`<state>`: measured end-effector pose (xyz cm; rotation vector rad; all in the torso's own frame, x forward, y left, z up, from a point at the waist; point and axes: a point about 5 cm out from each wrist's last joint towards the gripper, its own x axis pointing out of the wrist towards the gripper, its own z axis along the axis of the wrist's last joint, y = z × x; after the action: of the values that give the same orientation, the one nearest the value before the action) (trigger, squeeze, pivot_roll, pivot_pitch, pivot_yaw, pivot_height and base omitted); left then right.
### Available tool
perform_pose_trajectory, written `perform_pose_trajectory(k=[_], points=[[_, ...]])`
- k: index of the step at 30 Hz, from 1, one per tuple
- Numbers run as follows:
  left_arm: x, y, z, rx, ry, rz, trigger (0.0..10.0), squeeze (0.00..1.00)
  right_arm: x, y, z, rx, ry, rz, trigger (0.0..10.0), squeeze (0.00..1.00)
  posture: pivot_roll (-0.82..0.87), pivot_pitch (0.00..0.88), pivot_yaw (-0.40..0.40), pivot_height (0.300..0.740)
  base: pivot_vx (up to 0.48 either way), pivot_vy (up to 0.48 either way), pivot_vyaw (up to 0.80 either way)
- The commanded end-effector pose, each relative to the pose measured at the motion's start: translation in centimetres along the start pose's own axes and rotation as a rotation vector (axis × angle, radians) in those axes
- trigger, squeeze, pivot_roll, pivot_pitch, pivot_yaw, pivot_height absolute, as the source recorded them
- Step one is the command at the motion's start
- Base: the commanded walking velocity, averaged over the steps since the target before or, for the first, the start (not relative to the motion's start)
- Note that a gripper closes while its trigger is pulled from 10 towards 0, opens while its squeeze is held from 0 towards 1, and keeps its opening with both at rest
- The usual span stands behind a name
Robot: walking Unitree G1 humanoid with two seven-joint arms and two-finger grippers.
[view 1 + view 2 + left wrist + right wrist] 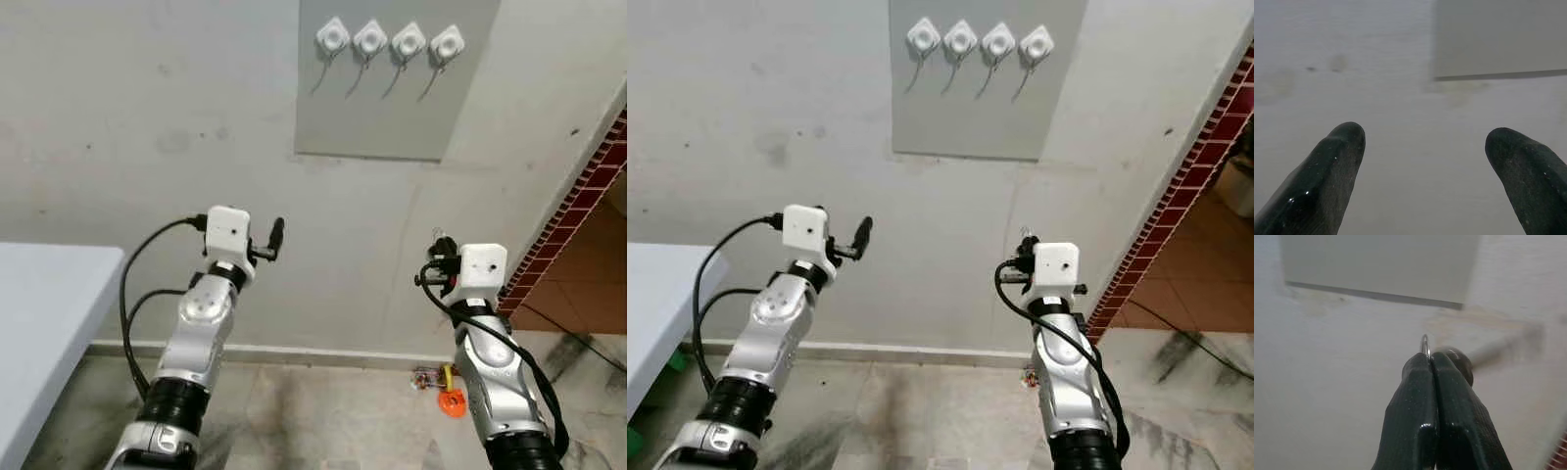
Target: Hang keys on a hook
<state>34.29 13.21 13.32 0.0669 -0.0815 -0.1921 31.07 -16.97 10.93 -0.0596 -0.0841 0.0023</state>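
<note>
At 9 o'clock sits a pale surface point(44, 313). The left hand point(277, 237) is held up near the wall with its fingers point(1327, 171) wide apart, holding nothing. At 12 o'clock, high on a grey panel point(392, 98), are four white hooks point(390, 41) in a row. The right hand point(1431, 363) is squeezed tight on a thin metal key ring point(1424, 345), well below the hooks. The keys themselves can only partly be seen. They are likely small, light, hard and a bit slippery, so holding the ring is best. At 5 o'clock, some small orange bits point(443, 384) lie on the floor.
</note>
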Motion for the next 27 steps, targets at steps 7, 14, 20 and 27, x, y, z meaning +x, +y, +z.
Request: perform_pose_trajectory(k=[7, 14, 20, 27], points=[[-0.06, 0.63, 0.1, 0.019, 0.0, 0.024, 10.0, 0.0, 0.31, 0.78, 0.55, 0.003, -0.021, 0.028, 10.0, 0.0, 0.03, 0.007, -0.009, 0.74, 0.402, 0.0, 0.0], [-0.1, 0.63, 0.09, 0.033, 0.001, 0.023, 10.0, 0.0, 0.24, 0.79, 0.51, 0.002, -0.019, 0.025, 10.0, 0.0, 0.03, 0.01, -0.008, 0.74, 0.388, 0.0, 0.0], [-0.13, 0.58, 0.03, 0.031, 0.002, 0.024, 10.0, 0.0, 0.15, 0.74, 0.46, 0.003, -0.018, 0.024, 10.0, 0.0, 0.03, 0.014, -0.008, 0.74, 0.385, 0.0, 0.0], [-0.13, 0.47, -0.04, -0.023, 0.01, 0.017, 10.0, 0.0, 0.11, 0.73, 0.45, 0.003, -0.017, 0.023, 10.0, 0.0, 0.03, 0.014, -0.008, 0.74, 0.32, 0.0, 0.0]])
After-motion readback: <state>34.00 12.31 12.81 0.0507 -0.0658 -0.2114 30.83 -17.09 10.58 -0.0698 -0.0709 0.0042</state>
